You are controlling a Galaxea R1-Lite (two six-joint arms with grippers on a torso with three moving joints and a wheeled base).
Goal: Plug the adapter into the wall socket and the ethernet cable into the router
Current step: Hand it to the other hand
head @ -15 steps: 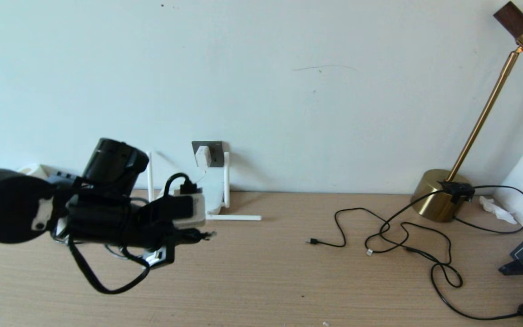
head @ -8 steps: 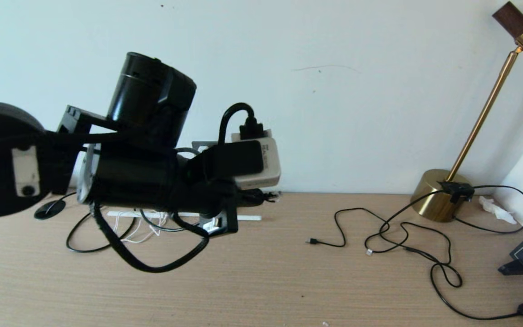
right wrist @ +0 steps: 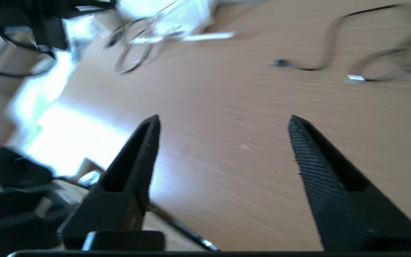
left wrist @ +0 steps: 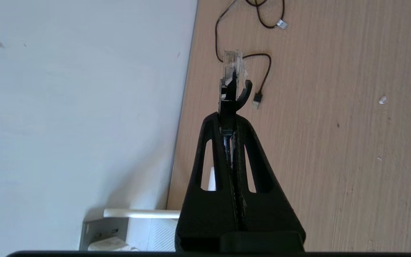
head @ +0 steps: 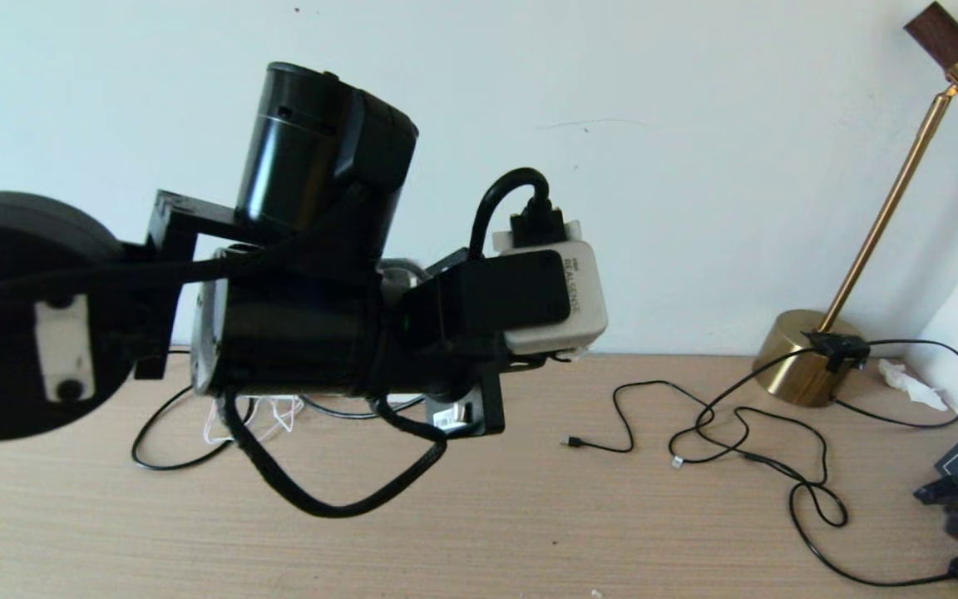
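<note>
Head view: left arm raised over the counter (head: 529, 532), hiding the wall area behind it (lamp (head: 812, 358) far right). Left wrist view: left hand (left wrist: 231, 123) clamped on the ethernet cable (left wrist: 232, 66), clear connector sticking past the tips, router (left wrist: 145, 228) below. Right wrist view: right hand (right wrist: 223, 123) wide open over bare counter.

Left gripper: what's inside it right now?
The left gripper is shut on the ethernet cable; its clear clip connector sticks out past the fingertips. The cable behind the fingers is hidden.
</note>
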